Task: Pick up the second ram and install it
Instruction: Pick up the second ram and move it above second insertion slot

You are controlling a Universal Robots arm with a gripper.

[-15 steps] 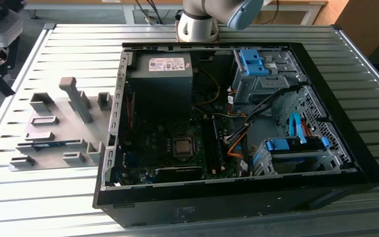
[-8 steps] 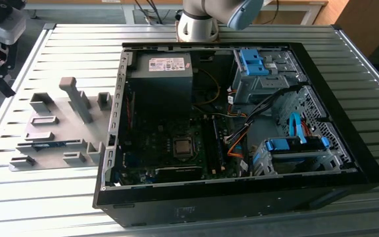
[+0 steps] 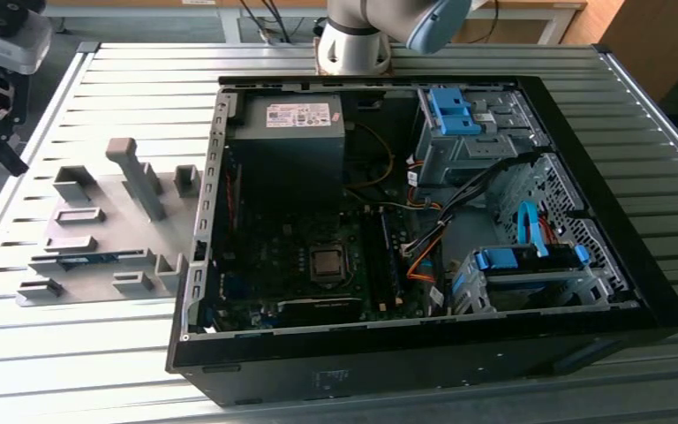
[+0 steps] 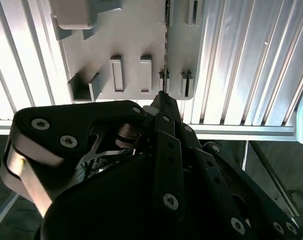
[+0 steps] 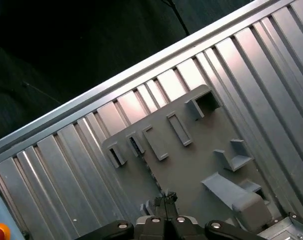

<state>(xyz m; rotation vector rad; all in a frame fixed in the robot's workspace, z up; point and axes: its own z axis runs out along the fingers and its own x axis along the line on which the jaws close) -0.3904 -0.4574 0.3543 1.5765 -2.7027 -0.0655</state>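
The second ram [image 3: 92,257] is a thin blue strip standing on edge in a slot of the grey fixture [image 3: 103,234], at the exterior view's left beside the open computer case [image 3: 433,230]. In the second wrist view the ram [image 4: 166,45] shows edge-on as a dark line running across the fixture [image 4: 126,40]. My gripper [image 3: 3,150] hangs above the table's left edge, well clear of the fixture. Its black fingers [image 4: 164,100] meet at the tips with nothing between them, and the gripper [image 5: 165,199] looks the same in the first wrist view.
The case holds a motherboard [image 3: 315,265], a power supply [image 3: 286,141], blue drive brackets [image 3: 451,110] and cables. The arm's base [image 3: 357,44] stands behind the case. The ribbed metal table [image 3: 116,371] ends close to the fixture's left side, with dark floor [image 5: 66,50] beyond.
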